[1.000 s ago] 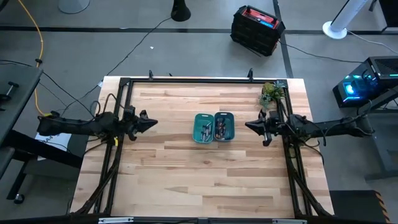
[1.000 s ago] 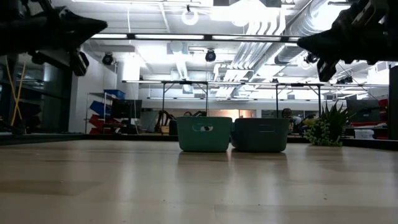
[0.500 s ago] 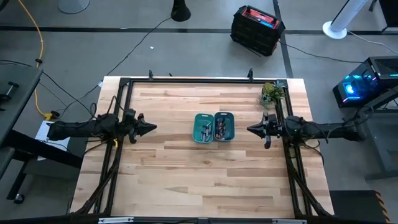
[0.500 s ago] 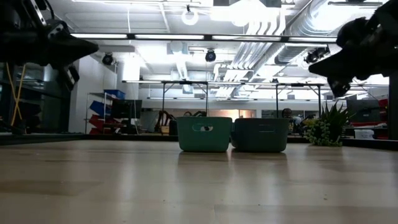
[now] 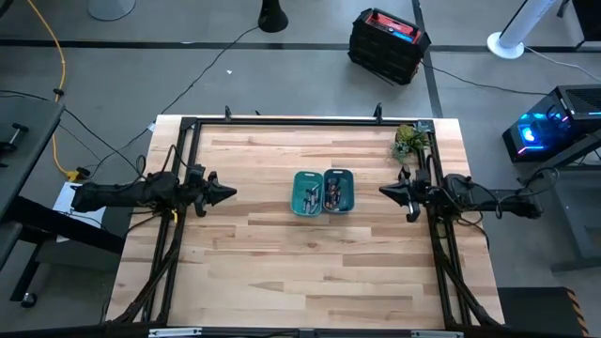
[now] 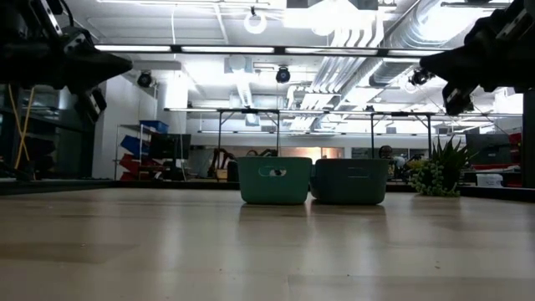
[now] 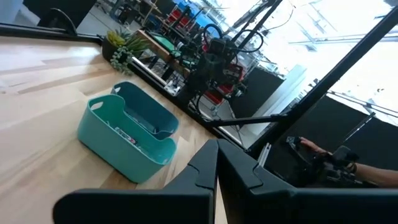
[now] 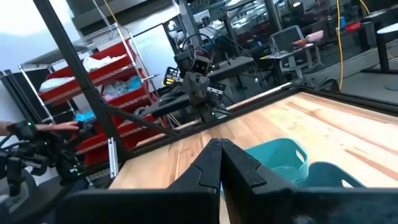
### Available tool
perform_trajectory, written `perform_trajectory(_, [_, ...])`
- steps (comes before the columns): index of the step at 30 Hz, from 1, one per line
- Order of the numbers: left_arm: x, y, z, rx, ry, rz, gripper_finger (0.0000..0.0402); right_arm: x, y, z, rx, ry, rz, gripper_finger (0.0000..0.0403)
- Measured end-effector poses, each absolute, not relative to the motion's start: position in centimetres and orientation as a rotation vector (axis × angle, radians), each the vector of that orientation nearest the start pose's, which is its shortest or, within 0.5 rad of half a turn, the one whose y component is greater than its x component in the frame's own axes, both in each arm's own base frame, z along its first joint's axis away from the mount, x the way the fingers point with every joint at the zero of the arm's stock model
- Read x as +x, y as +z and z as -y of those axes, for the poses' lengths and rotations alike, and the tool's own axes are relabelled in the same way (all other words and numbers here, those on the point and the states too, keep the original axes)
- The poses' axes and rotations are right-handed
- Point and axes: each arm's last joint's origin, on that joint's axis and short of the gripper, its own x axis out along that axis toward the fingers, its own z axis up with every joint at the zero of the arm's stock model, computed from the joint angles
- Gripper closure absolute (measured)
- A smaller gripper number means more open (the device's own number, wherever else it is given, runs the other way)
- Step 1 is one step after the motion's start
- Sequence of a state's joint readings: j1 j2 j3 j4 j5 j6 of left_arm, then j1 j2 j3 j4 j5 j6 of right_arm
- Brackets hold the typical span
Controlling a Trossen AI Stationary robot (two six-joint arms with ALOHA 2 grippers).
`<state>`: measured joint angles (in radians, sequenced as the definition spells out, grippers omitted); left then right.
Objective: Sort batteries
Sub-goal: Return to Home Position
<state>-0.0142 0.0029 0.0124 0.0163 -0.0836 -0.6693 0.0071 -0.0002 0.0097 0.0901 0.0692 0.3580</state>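
Two small teal bins (image 5: 322, 192) stand side by side at the table's middle, seen also as the bins (image 6: 313, 181) in the low view. The batteries (image 5: 332, 194) lie in the right bin, and a few small cells (image 5: 310, 196) show in the left one. My left gripper (image 5: 230, 192) hovers shut above the table's left side, pointing toward the bins. My right gripper (image 5: 383, 192) hovers shut over the right side, facing them too. Both hang high above the wood. Each wrist view shows shut fingertips, left gripper (image 7: 216, 163) and right gripper (image 8: 220, 155).
A small potted plant (image 5: 407, 141) stands near the table's far right corner. A black metal frame (image 5: 282, 121) runs along the far edge and both sides. Bare wood (image 5: 310, 263) spreads between bins and near edge. A person's hand (image 7: 314, 149) shows beyond the table.
My right gripper has drawn back toward the table's right edge, away from the bins. My left gripper has pulled back slightly toward the left edge. Both stayed shut. The bins have not moved.
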Motion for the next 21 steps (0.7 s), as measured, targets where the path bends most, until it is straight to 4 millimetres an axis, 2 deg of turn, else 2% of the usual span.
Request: perform_trajectory(21, [9.7, 16.93, 0.22, -0.671, 0.028, 0.04, 0.0401, 9.87, 16.72, 0.12, 0.358, -0.058, 0.02, 0.0402])
